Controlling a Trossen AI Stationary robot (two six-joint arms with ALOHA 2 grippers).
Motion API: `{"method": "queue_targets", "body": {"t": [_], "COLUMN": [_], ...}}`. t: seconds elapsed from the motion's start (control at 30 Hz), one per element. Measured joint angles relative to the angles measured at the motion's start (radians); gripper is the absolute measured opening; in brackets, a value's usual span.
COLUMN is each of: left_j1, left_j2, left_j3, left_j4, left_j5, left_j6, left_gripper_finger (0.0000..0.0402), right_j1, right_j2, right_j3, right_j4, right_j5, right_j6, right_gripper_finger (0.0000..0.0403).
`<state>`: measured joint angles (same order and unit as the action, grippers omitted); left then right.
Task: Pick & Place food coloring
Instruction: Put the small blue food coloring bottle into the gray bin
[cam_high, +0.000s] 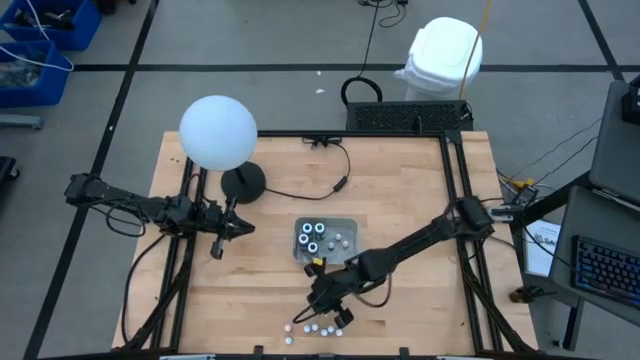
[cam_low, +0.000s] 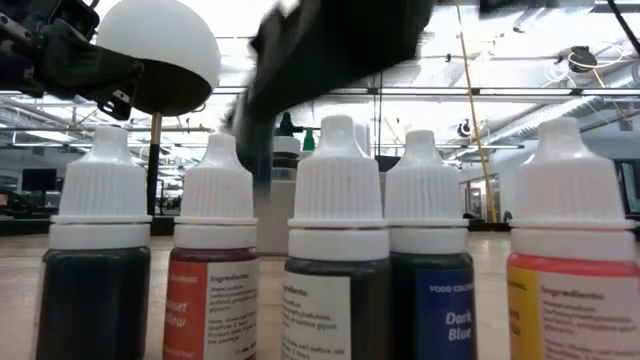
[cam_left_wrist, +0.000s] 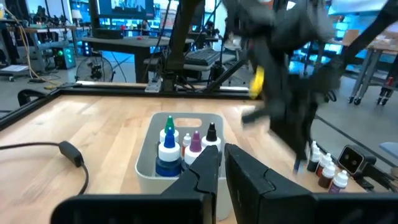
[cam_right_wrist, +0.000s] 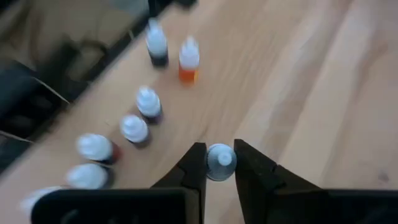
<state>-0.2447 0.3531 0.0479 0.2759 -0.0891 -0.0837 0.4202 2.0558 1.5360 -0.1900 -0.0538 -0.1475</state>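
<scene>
Bottles of food coloring (cam_low: 337, 250) stand upright in a loose row at the near edge of the table (cam_high: 400, 200), small dropper types with ribbed white caps and printed labels. Low view, body colours across the row: near-black, red-orange, dark, dark blue (label reads "Dark Blue"), yellow-orange. More containers sit in the grey tray (cam_high: 350, 222) at mid-table; left wrist view shows green, blue, pink-purple and black tips standing inside it, and high view shows four dark round tops with pale rings at the tray's left end. Right tool (cam_right_wrist: 219, 163) is low over the table between tray and near-edge row, fingers narrow and closed on the white cap of one small bottle (cam_right_wrist: 220, 158), which is held in the air between them. Right wrist view: six or so further bottles (cam_right_wrist: 134, 129) lie in a ragged line beside it, apart from the fingers, one with an orange body, one dark. Left tool (cam_left_wrist: 222, 163) waits left of the tray, near the lamp base (cam_high: 243, 182), fingers nearly together with a slim gap, holding nothing.
</scene>
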Motion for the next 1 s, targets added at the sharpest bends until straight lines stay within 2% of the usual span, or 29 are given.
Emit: {"method": "queue_targets", "body": {"t": [0.13, 0.23, 0.4, 0.67, 0.83, 1.0], "left_j1": [0.000, 0.000, 0.000, 0.000, 0.000, 0.000], "left_j2": [0.000, 0.000, 0.000, 0.001, 0.001, 0.003], "left_j3": [0.000, 0.000, 0.000, 0.000, 0.000, 0.000], "left_j4": [-0.012, -0.011, -0.014, -0.016, -0.013, -0.012], "left_j5": [0.000, 0.000, 0.000, 0.000, 0.000, 0.000], "left_j6": [0.000, 0.000, -0.008, -0.009, -0.010, -0.005], "left_gripper_finger": [0.0037, 0.0037, 0.0037, 0.0037, 0.0037, 0.0037], "right_j1": [0.000, -0.019, -0.055, -0.069, -0.084, -0.118], "right_j2": [-0.136, -0.265, -0.528, -0.948, -1.111, -1.190], "right_j3": [-0.034, -0.146, -0.432, -0.929, -1.151, -1.277], "right_j4": [-0.030, 0.033, 0.251, 0.514, 0.696, 0.787], "right_j5": [0.001, 0.026, 0.055, 0.295, 0.320, 0.319], "right_j6": [-0.032, -0.042, 0.027, 0.117, 0.161, 0.192], "right_gripper_finger": [0.0047, 0.0047, 0.0047, 0.0047, 0.0047, 0.0047]}}
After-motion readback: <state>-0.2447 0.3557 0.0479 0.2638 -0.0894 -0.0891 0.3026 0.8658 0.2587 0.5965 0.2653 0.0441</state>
